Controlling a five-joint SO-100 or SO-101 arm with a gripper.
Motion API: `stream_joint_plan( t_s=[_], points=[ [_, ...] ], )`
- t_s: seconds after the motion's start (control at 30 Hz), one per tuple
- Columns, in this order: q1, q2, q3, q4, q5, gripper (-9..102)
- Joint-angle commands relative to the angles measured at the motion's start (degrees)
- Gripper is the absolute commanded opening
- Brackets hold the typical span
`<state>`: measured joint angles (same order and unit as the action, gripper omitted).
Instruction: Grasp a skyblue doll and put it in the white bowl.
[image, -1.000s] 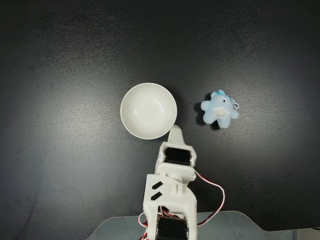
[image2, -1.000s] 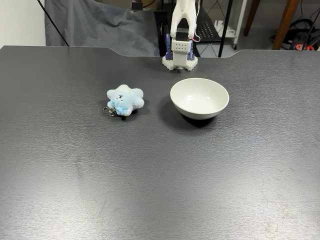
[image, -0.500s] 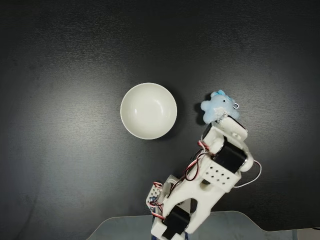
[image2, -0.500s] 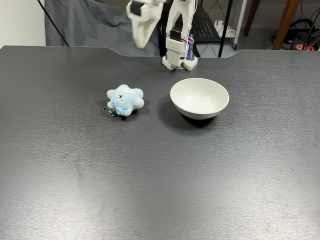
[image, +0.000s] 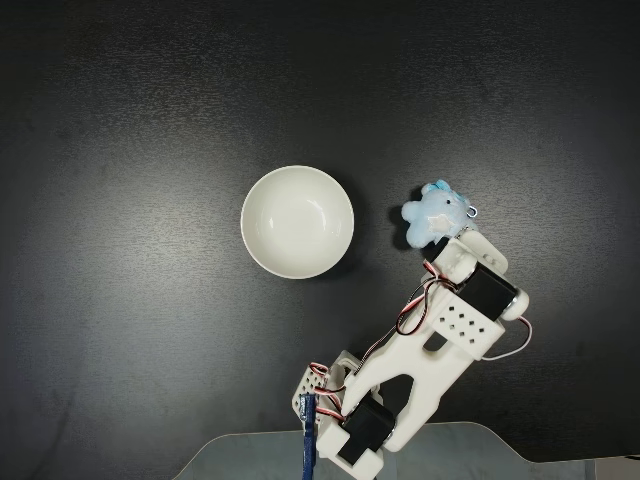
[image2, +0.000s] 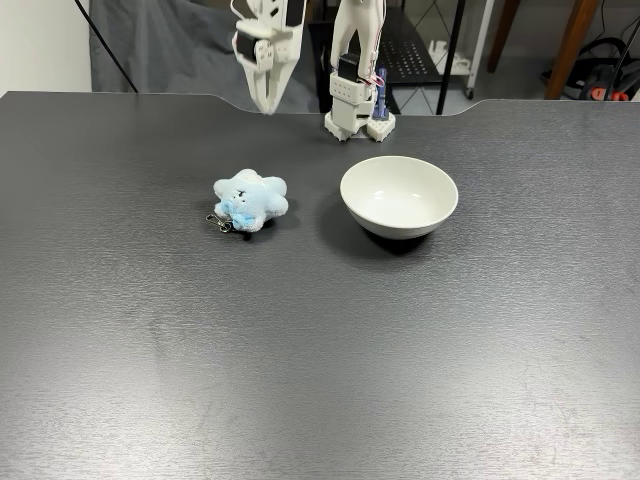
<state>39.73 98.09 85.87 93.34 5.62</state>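
Note:
The skyblue doll (image: 436, 214) (image2: 250, 198) lies flat on the black table, its metal ring (image2: 219, 222) toward the front-view camera. The white bowl (image: 297, 221) (image2: 399, 195) stands beside it with nothing inside. My gripper (image2: 264, 100) hangs well above the table behind the doll, pointing down, its fingers tapering together with nothing held. From above, my arm (image: 445, 325) reaches from the base to the doll's near edge and covers its lower part; the fingertips are hidden under the wrist there.
The arm's base (image2: 358, 118) sits at the table's far edge behind the bowl. A glossy plate (image: 250, 455) lies under the base. Dark cloth and furniture legs (image2: 450, 50) stand beyond the table.
The arm has swung from beside the bowl over to the doll's side. In the last half second the gripper turned downward and sank a little behind the doll. Doll and bowl have not moved.

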Motion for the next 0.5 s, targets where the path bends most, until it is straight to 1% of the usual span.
stream_joint_plan(
  t_s=[0.0, 0.2, 0.27, 0.37, 0.47],
  points=[
    [-0.6, -3.7, -4.2, -1.3, -0.3, -1],
    [-0.6, -5.4, -8.6, -8.3, -0.6, -1],
    [-0.7, -5.4, -9.5, -9.9, -2.4, -1],
    [-0.7, -5.4, -9.1, -10.5, -6.5, -1],
    [-0.2, -5.5, -8.7, -10.5, -7.3, -1]
  ],
)
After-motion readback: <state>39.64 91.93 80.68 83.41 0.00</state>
